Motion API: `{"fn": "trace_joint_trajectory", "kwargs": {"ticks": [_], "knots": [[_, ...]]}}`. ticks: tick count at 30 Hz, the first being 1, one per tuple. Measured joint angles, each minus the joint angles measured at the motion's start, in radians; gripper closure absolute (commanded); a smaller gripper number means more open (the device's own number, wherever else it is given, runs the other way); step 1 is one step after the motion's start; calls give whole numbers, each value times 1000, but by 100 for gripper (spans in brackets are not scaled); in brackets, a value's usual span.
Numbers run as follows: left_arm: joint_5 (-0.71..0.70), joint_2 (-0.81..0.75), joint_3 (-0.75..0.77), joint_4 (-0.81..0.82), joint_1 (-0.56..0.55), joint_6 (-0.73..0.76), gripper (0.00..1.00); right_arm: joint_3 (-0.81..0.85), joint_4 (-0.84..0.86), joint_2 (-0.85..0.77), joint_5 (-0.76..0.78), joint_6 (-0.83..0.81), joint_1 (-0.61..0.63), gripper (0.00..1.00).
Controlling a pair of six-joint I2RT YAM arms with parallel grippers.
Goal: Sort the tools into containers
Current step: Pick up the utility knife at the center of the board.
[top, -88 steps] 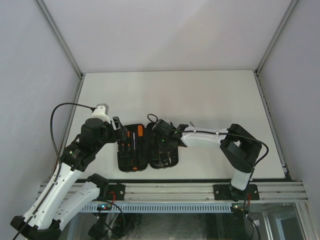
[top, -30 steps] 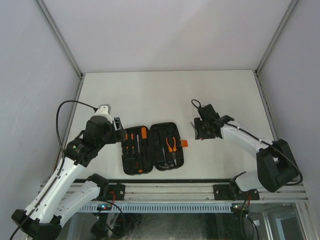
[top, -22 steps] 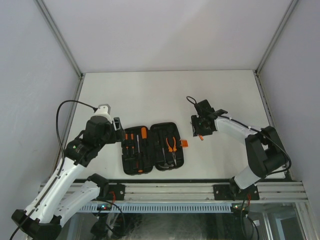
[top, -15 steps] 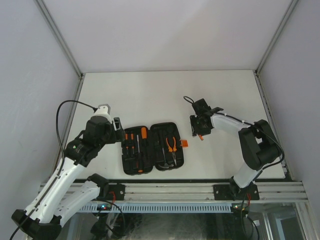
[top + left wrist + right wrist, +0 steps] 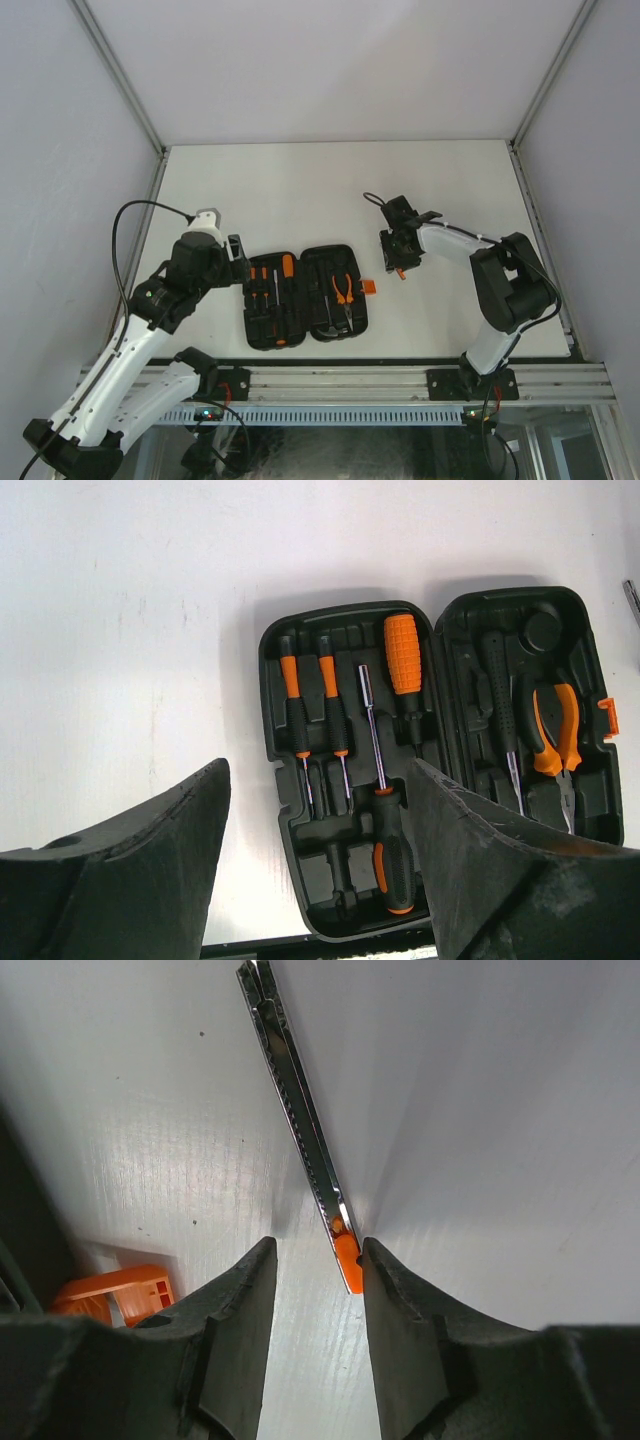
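In the lower centre, our right gripper stands narrow around the orange end of the metal cutter, not clamped. Our left gripper is wide, near the tool case.

Left arm bent, left hand spread wide, right forearm reaching leftward, right hand narrowly parted.

Tool case at table front; screwdrivers in left half, pliers in right; slim knife right of case
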Motion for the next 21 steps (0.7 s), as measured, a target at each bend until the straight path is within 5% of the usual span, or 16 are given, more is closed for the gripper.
{"fn": "trace_joint_trajectory", "kwargs": {"ticks": [21], "knots": [[10,0,0,1,0,0,25,0,-16,-7,10,-24,-23,65]]}}
